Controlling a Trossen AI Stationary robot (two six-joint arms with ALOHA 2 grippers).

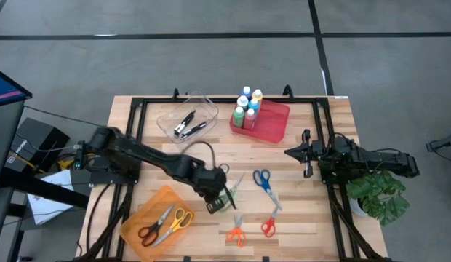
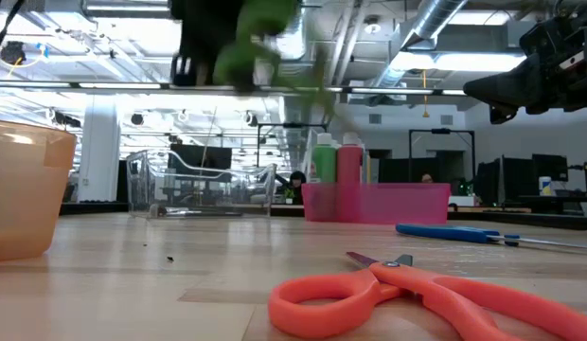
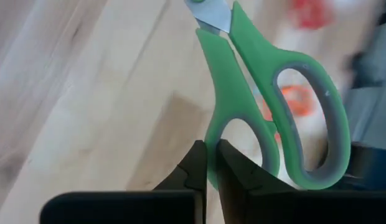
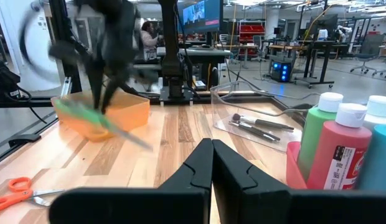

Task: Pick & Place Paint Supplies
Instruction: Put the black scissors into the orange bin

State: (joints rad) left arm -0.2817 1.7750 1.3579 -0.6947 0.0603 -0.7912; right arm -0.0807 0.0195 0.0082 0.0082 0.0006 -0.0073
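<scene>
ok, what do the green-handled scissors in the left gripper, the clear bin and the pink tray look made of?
Green-handled scissors, shut in the left gripper: matte green plastic handles with grey loop lining, shiny metal blades.
Clear rectangular bin: likely hard transparent plastic; black pen-like items show through its walls.
Pink tray holding the paint bottles: translucent pink plastic, glossy.

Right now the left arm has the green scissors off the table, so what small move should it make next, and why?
Probably carry them toward the orange bin. The left gripper is shut on the green scissors, lifted above the wood in the low view. The bin already holds two pairs of scissors and sits close beside that arm. The right gripper waits shut near the pink tray.
</scene>
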